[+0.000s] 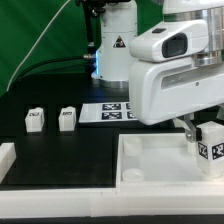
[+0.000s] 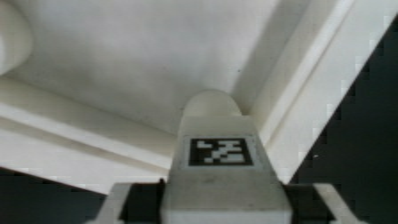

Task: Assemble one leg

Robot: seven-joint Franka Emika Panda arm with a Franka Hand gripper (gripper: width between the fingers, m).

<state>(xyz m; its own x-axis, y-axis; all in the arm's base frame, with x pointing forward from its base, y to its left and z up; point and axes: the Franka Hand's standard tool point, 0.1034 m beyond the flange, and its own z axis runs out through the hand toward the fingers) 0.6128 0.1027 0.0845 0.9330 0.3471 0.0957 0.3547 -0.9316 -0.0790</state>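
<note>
Screwing step, we reckon. The gripper has its fingers clamped on the leg, which already stands in the tray corner on the exterior view's right. Next move as we see it: turn the leg to screw it into that corner. Misalignment is the risk.

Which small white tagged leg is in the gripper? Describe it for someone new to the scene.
Find the large white square tray-like part at the exterior view's lower right. At its right end hangs the gripper, shut on a small white plastic leg. The two other legs lie free on the black table, toward the left.
</note>
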